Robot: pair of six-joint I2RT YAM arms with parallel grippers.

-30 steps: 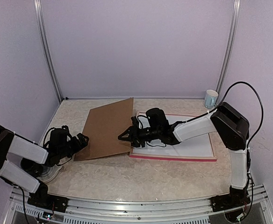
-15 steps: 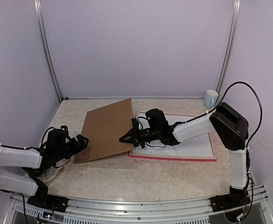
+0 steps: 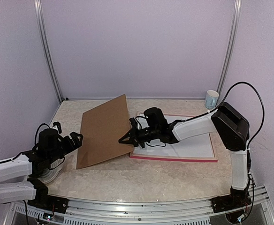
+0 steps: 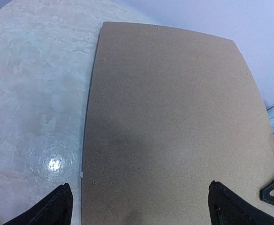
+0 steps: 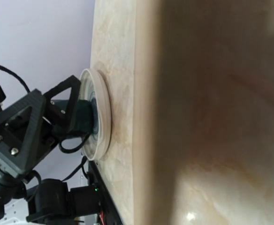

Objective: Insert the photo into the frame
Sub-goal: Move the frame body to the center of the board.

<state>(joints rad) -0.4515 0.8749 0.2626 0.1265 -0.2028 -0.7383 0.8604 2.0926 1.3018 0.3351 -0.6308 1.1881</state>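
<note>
The brown backing board point(image 3: 104, 133) stands tilted, its near edge on the table and its top lifted. My right gripper point(image 3: 126, 138) is shut on the board's right edge. My left gripper point(image 3: 76, 139) is open just left of the board, not touching it. In the left wrist view the board point(image 4: 174, 117) fills over half the picture, with my open left gripper point(image 4: 139, 210) in front of it. The pink-red frame point(image 3: 174, 159) lies flat to the right with a white sheet point(image 3: 193, 145) in it. The photo is out of view. The right wrist view does not show its own fingers.
A pale blue cup point(image 3: 212, 99) stands at the back right by the wall. A white round dish point(image 3: 50, 174) sits under my left arm, and it also shows in the right wrist view point(image 5: 98, 117). Walls close the table on three sides.
The right gripper has closed on the backing board. The left arm has drawn back to the left, away from the board's left edge.
</note>
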